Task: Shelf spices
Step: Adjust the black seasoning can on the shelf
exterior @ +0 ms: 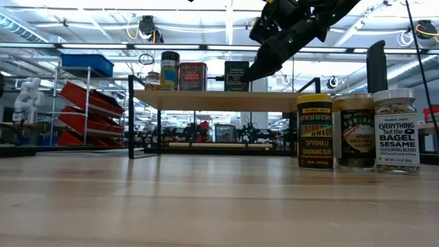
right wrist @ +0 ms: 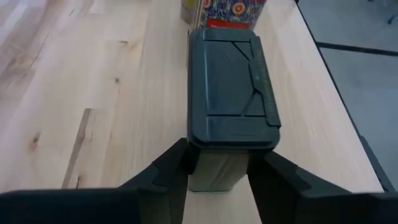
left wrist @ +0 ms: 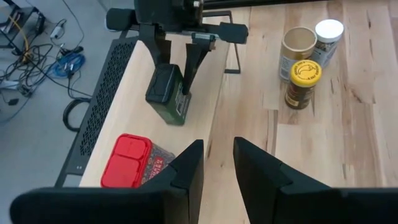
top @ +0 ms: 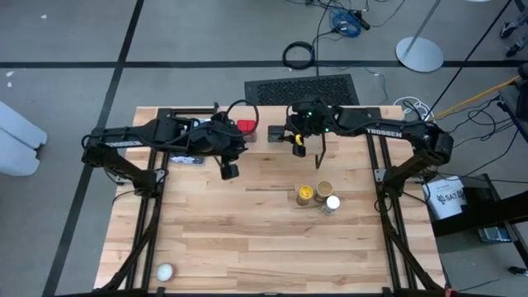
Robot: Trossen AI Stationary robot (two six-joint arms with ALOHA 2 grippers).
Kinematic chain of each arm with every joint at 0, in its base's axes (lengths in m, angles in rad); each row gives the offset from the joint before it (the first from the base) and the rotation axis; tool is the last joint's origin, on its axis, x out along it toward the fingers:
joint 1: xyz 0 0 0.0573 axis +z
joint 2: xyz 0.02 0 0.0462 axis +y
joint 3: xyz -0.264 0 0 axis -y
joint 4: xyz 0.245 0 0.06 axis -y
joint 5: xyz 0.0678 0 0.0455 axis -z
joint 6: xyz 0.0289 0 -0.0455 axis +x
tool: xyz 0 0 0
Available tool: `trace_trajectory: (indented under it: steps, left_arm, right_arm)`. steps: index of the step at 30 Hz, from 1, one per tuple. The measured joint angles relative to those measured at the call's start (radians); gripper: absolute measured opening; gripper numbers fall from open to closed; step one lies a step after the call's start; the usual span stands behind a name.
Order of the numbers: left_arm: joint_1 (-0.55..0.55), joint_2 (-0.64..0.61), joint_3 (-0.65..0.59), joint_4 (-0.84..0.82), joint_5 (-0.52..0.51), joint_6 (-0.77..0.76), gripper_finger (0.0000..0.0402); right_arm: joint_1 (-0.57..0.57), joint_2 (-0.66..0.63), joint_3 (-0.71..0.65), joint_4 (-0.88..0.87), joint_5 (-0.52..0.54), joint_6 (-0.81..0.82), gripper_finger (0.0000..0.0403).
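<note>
Right gripper [right wrist: 217, 163] fingers around black square tin [right wrist: 233, 81] on shelf [exterior: 219, 100], red tin [left wrist: 127, 160] beside, left gripper [left wrist: 217, 165] narrowly parted, empty, above table.

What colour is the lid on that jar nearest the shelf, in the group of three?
Tan. The jar shows it best in the left wrist view.

One camera looks straight down, one level across the tabletop [top: 247, 223], two ride wrists; all share the shelf [exterior: 219, 100].
</note>
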Motion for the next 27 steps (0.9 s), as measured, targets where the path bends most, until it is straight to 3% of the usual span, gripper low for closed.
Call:
trace_trajectory:
  steps: [27]
  left_arm:
    - [0.000,0.000,0.000,0.025,0.003,0.000,0.0097]
  right_arm:
    - [0.006,0.063,0.000,0.144,-0.054,0.010,0.0133]
